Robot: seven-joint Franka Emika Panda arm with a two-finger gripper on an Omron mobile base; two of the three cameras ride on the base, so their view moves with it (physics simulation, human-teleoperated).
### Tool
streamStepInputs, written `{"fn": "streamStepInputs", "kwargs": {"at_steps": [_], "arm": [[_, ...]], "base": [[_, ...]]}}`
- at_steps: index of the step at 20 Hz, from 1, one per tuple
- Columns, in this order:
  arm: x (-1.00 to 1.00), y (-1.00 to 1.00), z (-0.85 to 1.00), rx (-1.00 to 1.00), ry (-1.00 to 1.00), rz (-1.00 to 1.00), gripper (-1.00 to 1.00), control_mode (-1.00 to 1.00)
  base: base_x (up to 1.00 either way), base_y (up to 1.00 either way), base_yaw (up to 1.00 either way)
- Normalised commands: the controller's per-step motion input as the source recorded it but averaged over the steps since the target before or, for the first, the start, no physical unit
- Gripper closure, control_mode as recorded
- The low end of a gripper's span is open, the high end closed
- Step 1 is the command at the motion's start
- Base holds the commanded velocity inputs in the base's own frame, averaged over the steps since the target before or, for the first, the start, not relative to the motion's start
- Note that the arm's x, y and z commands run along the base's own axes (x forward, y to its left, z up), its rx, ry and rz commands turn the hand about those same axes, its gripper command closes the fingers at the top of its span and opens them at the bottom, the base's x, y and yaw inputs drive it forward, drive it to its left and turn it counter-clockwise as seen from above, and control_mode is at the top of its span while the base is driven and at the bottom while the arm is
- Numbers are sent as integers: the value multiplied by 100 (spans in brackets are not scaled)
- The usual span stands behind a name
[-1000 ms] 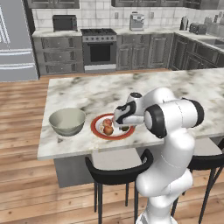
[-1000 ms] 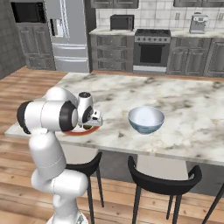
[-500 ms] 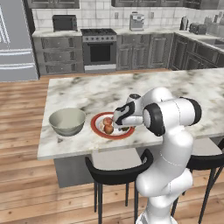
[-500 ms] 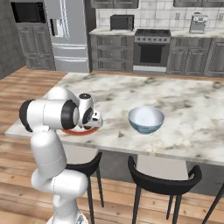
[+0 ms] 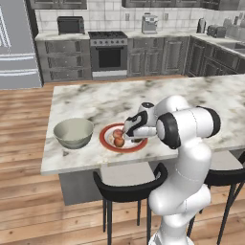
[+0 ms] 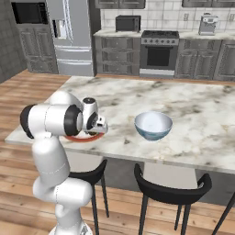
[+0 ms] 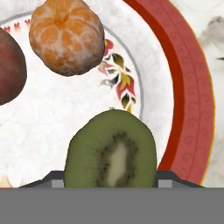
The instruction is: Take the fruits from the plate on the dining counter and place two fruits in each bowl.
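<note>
The hand is low over the round white plate with the broad red rim, near the table's front edge, and its two dark fingertips sit tight against either side of the halved green kiwi, pale core showing. Beyond it on the plate lie a peeled orange mandarin and a dark red fruit. At the table's near left corner, the deep grey-beige bowl stands beside the plate. The white-and-grey marbled table stretches back.
</note>
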Motion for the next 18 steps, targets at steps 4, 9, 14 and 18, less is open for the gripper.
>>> {"fn": "streamStepInputs", "kwargs": {"at_steps": [4, 9, 14, 18], "arm": [[-11, -7, 66, 0, 2, -1, 100, -100], [-55, -42, 77, 0, 5, -5, 100, -100], [-54, -64, 86, 0, 12, -8, 100, -100], [-62, -73, 61, 0, 10, -13, 100, -100]], "base": [[0, 0, 0], [0, 0, 0], [0, 0, 0], [0, 0, 0]]}}
